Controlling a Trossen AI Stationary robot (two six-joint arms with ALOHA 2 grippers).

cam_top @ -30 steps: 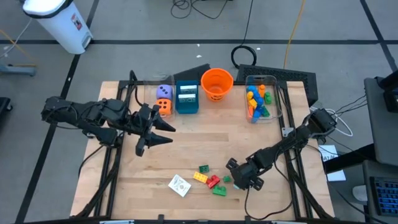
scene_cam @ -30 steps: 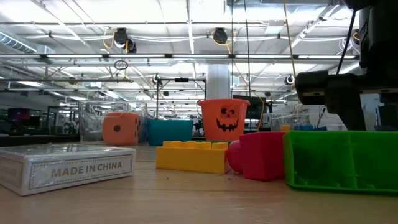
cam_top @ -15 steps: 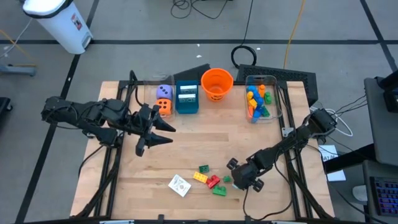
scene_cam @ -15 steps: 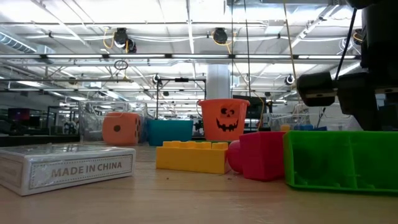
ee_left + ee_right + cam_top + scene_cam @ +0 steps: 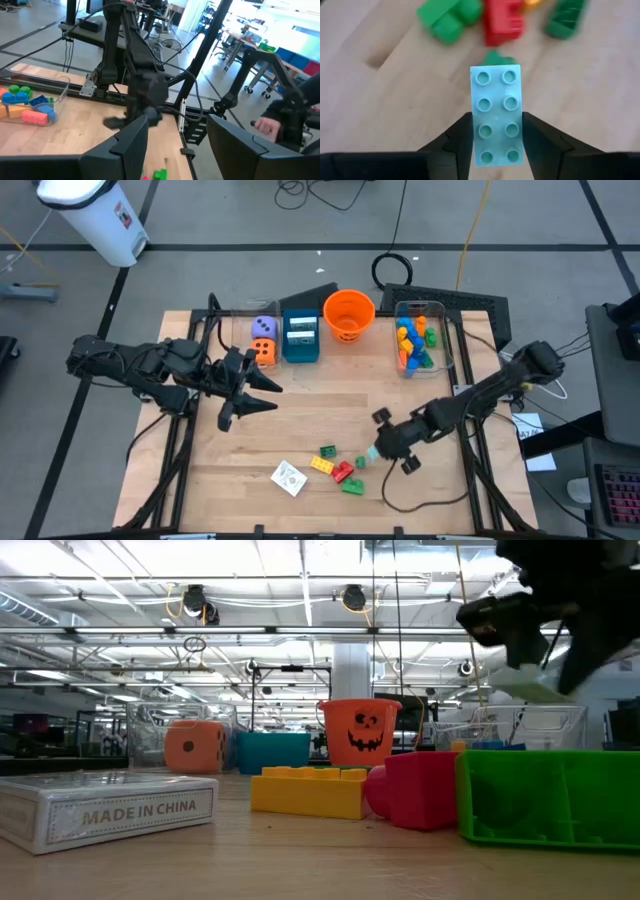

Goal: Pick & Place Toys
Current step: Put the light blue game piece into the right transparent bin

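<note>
My right gripper hangs above the table just right of the toy pile, shut on a pale mint brick. Below it, a green brick, a yellow brick, a red brick and another green brick lie flat on the table. A white card pack lies to their left. My left gripper waits open above the table's left half, holding nothing. My right gripper pinches the mint brick's two long sides between its two fingers, on the half of the brick nearer the wrist. The fingers slant down from the table's right and lie along the brick. The brick is lifted clear of the table, studs toward the camera.
Along the far edge stand a clear bin with two dice, a teal box, an orange bucket and a clear bin of bricks. Bare wood lies between the pile and these containers.
My right gripper has risen and drawn a little toward the far edge, its wrist rolling as it went. The mint brick has come up with it, clear of the table. The other bricks and the card pack have stayed put.
</note>
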